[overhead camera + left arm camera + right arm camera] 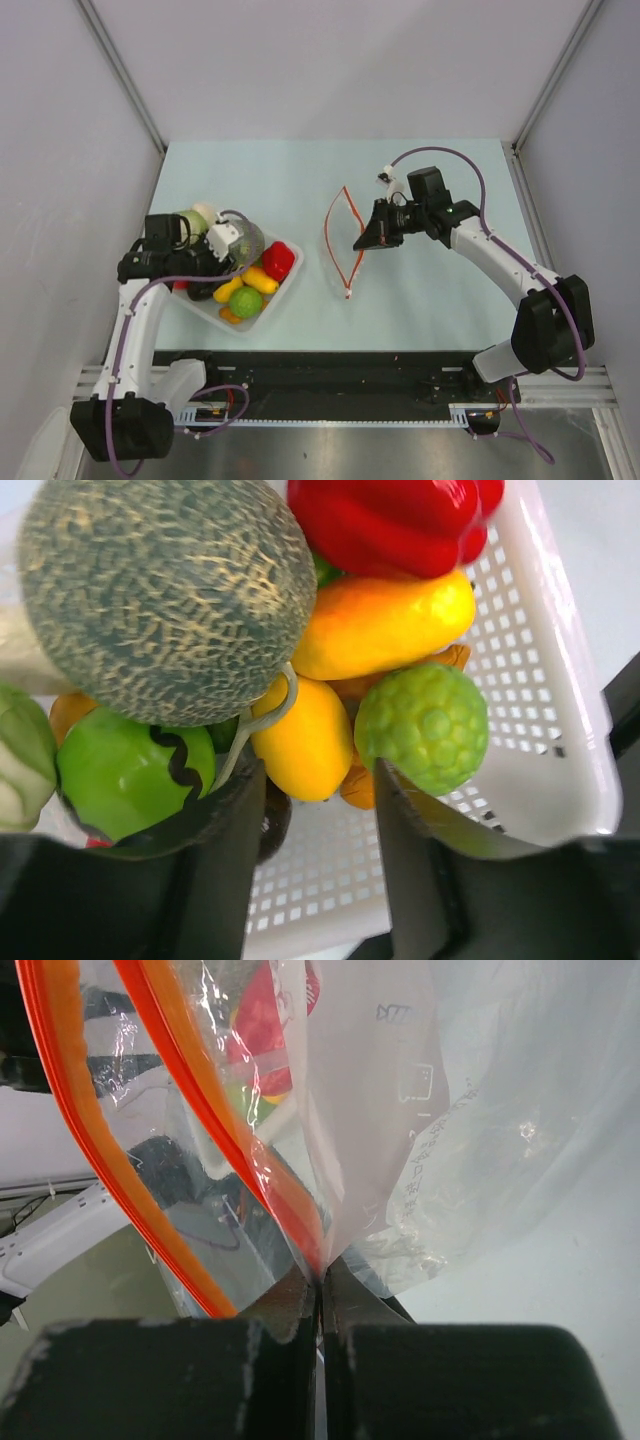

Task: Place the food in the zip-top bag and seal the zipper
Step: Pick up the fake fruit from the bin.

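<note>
Fingers [225,870] of the left gripper [312,825]: standing apart with nothing clamped between them, poised just over the white perforated plastic basket [560,680]. Contents of that basket, piled together: one large grey-green netted ball [165,595] on top at the left, touching the fruit below it; one glossy red pepper [390,520] at the far end; one long yellow-orange fruit [385,625] under the pepper; one yellow lemon [305,740] in the middle, its lower tip just above the gap between the fingers; one bumpy bright green fruit [425,725] beside the lemon on the right; one smooth green fruit [120,775] under the ball; one pale green-white cabbage head [22,755] at the left edge, only partly in view. Right gripper [320,1300]: closed tight on the edge of the clear crinkly zip-top bag [450,1110], right at the orange-red zipper strip [218,1110]. Bag position: on the pale blue table [300,170], to the right of the basket and well apart from it, its mouth spread open so that the two strip halves bow away from each other.
</note>
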You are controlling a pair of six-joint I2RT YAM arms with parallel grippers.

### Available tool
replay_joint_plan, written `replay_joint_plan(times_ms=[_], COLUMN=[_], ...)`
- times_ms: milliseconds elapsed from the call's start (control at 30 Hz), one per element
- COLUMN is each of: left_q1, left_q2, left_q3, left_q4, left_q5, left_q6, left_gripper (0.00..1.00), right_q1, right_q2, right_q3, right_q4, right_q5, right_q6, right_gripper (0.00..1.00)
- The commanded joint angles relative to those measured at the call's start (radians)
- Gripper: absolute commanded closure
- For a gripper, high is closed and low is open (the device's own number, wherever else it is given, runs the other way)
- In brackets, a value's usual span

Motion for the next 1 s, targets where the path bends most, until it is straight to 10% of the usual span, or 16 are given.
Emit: replay_joint_plan(times_ms=[0, 633, 967], left_q1=[0.023, 0.122, 0.124], left_q2=[-0.064, 0.009, -0.008], left_q3=[-0.113, -0.323, -0.423], left_q4=[0.077, 0.266, 0.498], left_q5=[0.066, 0.253, 0.23], left_q6=[0.292, 0.762, 0.668], left_gripper=[0.52, 0.65, 0.66], right_q1=[-0.003, -0.023, -0.027], right_q2=[0.008, 0.035, 0.04], right_q3=[0.03, 0.041, 0.037], right_q4=[0.0, -0.013, -0.013], right_q5=[0.008, -0.002, -0.011], right_q6=[-0.015, -0.018, -0.016], right_gripper=[1.0, 1.0, 1.0])
